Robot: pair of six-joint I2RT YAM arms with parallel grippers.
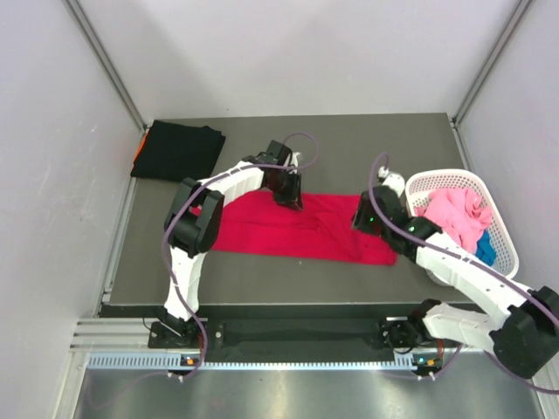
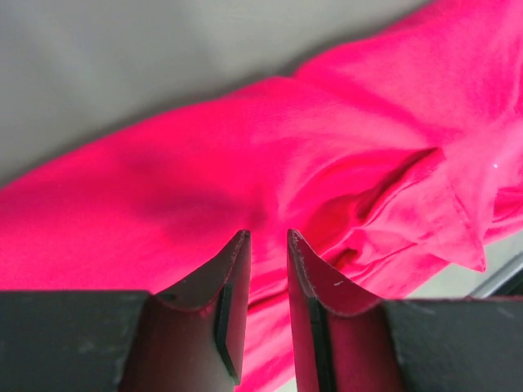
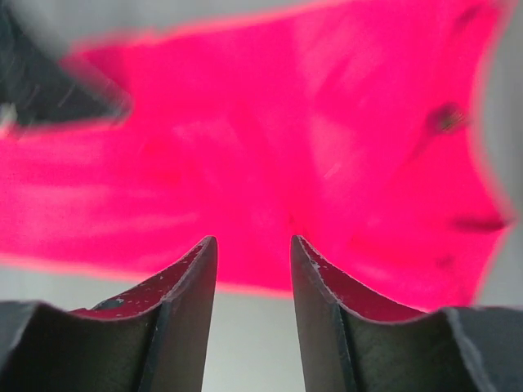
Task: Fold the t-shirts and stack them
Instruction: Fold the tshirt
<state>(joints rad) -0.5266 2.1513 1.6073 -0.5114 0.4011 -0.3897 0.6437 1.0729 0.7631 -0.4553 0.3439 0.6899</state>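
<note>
Red cloth, a t-shirt (image 1: pixel 288 229), is spread in a long band across the middle of the dark table (image 1: pixel 262 271), with creases gathered toward its right end. Over that right end the right gripper (image 1: pixel 362 218) is held. Its jaws are seen parted in the wrist view and nothing appears to be caught between them, though that view is blurred. At the red shirt's far edge, near its middle, the left gripper (image 1: pixel 291 199) is lowered, its jaws set a narrow gap apart and empty above the cloth. Right of the red shirt a white lattice basket (image 1: pixel 509 240) is placed, with a pink shirt (image 1: pixel 454 214) and a blue one (image 1: pixel 485 249) heaped inside. Beyond the red shirt's left end a folded black t-shirt (image 1: pixel 179 150) is laid, an orange edge (image 1: pixel 140 147) showing beside it.
</note>
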